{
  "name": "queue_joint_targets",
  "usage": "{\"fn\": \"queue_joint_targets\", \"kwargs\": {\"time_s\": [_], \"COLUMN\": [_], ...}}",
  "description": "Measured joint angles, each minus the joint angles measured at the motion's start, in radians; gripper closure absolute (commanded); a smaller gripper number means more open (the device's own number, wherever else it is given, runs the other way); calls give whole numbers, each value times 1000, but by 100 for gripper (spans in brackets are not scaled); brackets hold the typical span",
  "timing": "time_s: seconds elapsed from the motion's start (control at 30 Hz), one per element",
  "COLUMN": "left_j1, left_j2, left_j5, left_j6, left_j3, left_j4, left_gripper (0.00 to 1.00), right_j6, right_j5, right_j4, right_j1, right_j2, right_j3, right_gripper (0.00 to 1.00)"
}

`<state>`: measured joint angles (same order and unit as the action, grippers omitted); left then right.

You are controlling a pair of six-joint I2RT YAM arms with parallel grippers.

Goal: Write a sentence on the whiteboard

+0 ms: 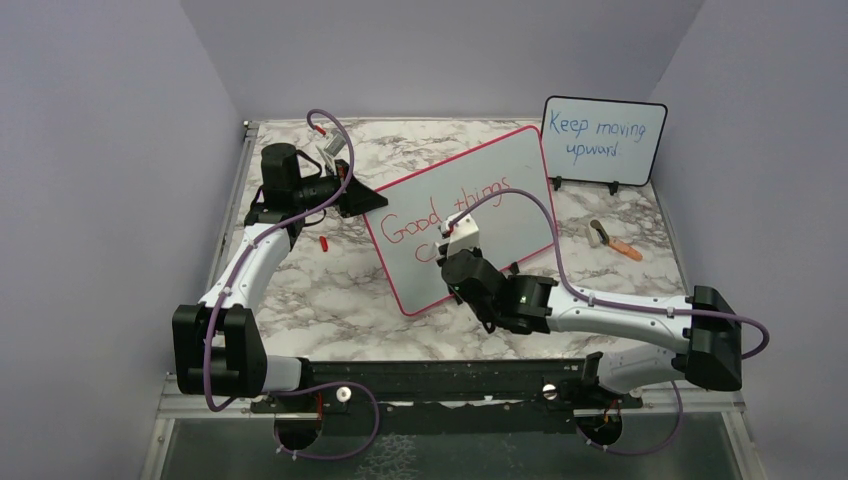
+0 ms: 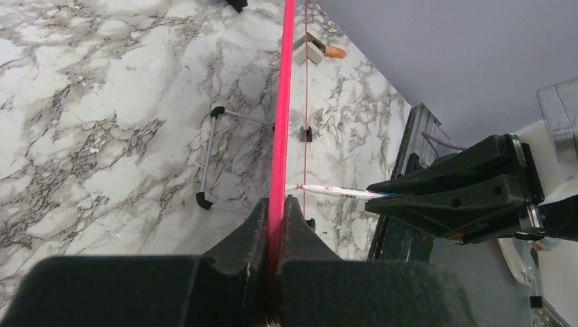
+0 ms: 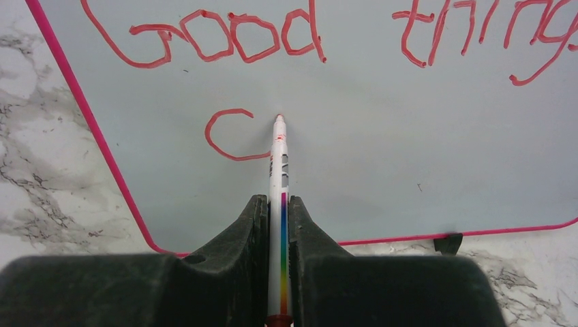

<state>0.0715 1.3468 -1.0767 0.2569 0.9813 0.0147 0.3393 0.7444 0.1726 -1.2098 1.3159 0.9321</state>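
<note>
The whiteboard (image 1: 500,190) with its red-pink frame stands tilted in the middle of the table. It carries red words "Good things" (image 3: 225,34) and a single "C" (image 3: 228,135) below. My left gripper (image 1: 368,198) is shut on the board's left edge; in the left wrist view the pink frame (image 2: 281,122) runs between the jaws of the left gripper (image 2: 275,204). My right gripper (image 3: 276,201) is shut on a white marker (image 3: 278,163) with a rainbow stripe. Its tip touches the board just right of the "C". The right gripper (image 1: 452,243) sits in front of the board.
A smaller black-framed board (image 1: 604,135) with blue writing "Keep moving upward" stands at the back right. An eraser and an orange object (image 1: 612,238) lie right of the whiteboard. A small red cap (image 1: 324,241) lies on the marble left of it.
</note>
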Motion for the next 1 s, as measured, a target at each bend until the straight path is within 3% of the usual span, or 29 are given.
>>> {"fn": "queue_joint_targets", "kwargs": {"time_s": [1.0], "left_j1": [-2], "left_j2": [4], "left_j5": [0], "left_j6": [0], "left_j3": [0], "left_j4": [0], "left_gripper": [100], "right_j6": [36], "right_j5": [-39], "right_j4": [63], "right_j1": [7], "right_j2": [13], "right_j3": [0], "right_gripper": [99]}}
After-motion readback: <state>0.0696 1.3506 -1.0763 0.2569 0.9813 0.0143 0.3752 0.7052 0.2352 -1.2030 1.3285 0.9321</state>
